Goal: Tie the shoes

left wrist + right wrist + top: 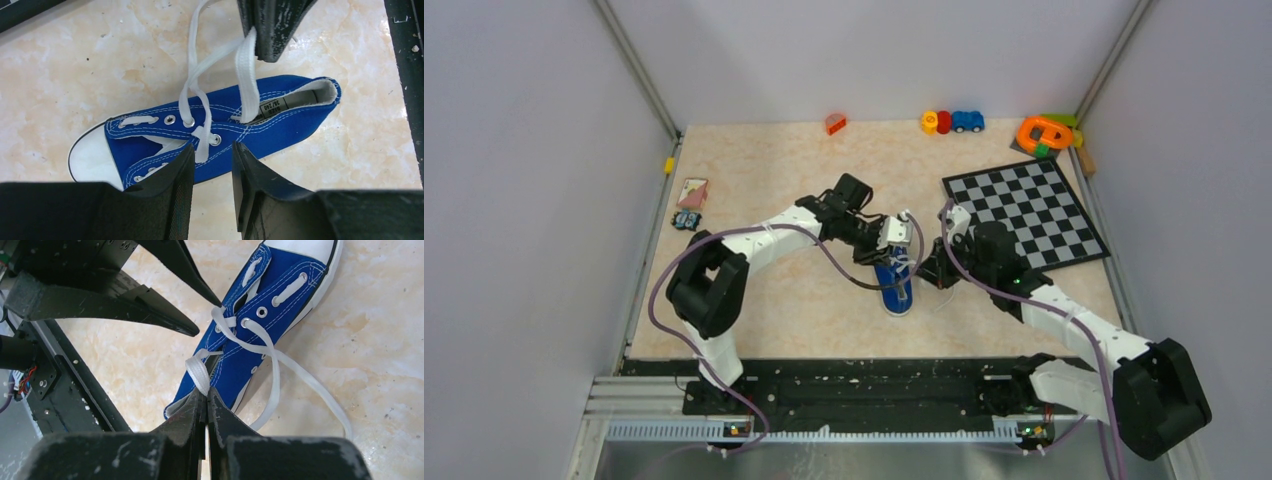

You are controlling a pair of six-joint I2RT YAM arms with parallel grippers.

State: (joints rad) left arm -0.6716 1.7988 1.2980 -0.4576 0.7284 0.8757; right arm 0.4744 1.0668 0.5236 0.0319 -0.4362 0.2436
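The shoe (896, 290) is a small blue canvas sneaker with a white toe cap, lying on the table between both arms. In the left wrist view the shoe (280, 120) lies toe to the left. My left gripper (212, 150) hovers open over its eyelets, gripping nothing. My right gripper (206, 390) is shut on a loop of white lace (199, 371) just above the shoe's (250, 355) heel opening. The other lace end (300, 375) trails loose over the table. From the top, the left gripper (902, 255) and right gripper (932, 270) meet over the shoe.
A checkerboard (1027, 212) lies at the right, behind the right arm. Small toys line the back edge: an orange block (835, 123), a blue toy car (967, 121) and an orange ring (1044, 132). Cards (692, 192) sit at the left edge. Walls enclose the table.
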